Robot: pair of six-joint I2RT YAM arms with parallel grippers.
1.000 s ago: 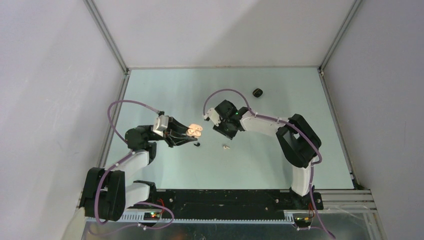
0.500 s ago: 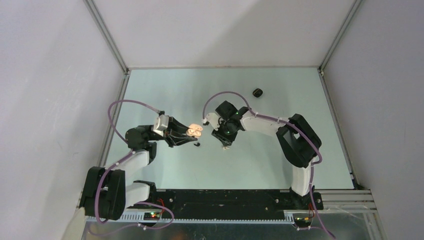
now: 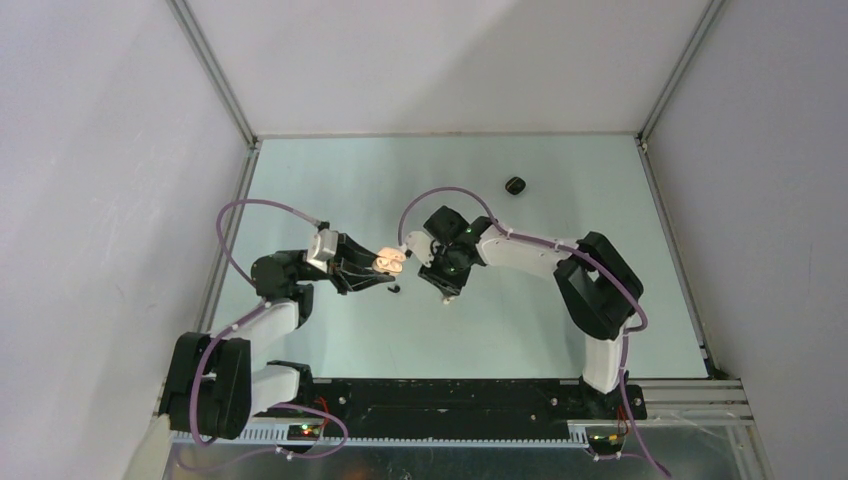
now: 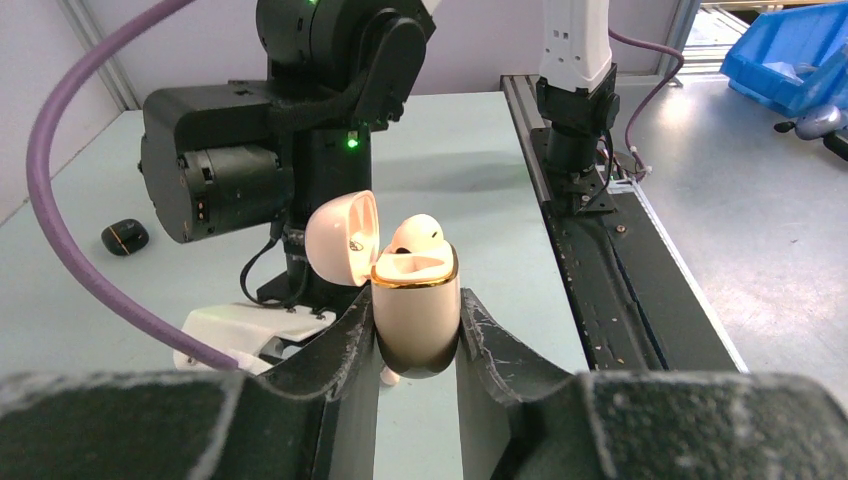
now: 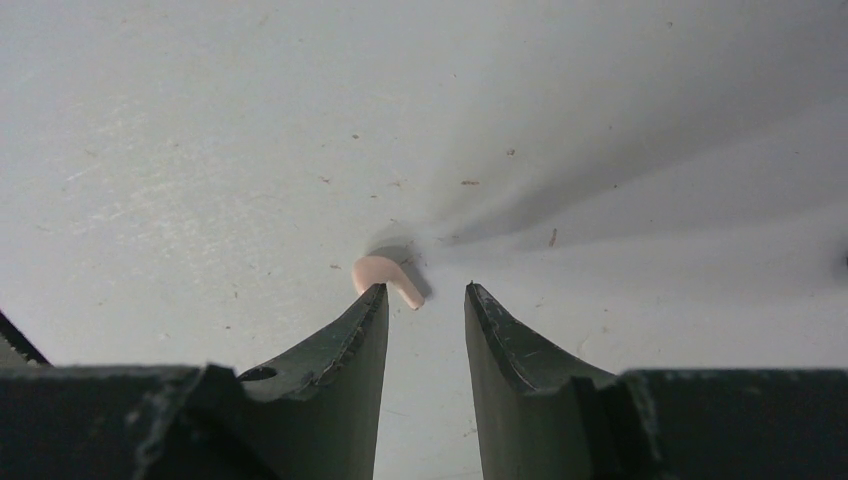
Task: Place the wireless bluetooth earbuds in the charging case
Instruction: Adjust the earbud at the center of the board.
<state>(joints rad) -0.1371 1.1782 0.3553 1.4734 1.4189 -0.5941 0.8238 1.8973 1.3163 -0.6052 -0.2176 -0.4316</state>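
My left gripper (image 3: 383, 266) (image 4: 417, 325) is shut on the cream charging case (image 4: 416, 305) (image 3: 390, 260), held upright off the table. The case has a gold rim and its lid (image 4: 343, 237) stands open. One cream earbud (image 4: 415, 232) sits in the case. My right gripper (image 3: 446, 291) (image 5: 425, 292) is open and points down at the table. A loose cream earbud (image 5: 385, 277) lies just past its left fingertip (image 5: 372, 300), its stem reaching toward the gap. In the top view this bud shows just below the gripper's fingertips. A black earbud (image 3: 397, 289) lies on the table below the case.
A small black case (image 3: 515, 185) (image 4: 125, 236) sits closed at the far middle of the table. White walls and metal posts bound the table on three sides. The right arm's wrist (image 4: 300, 160) stands close behind the held case.
My right gripper has swung left and down over the loose cream earbud, which still shows at its fingertips in the top view. The left gripper and the case have stayed put.
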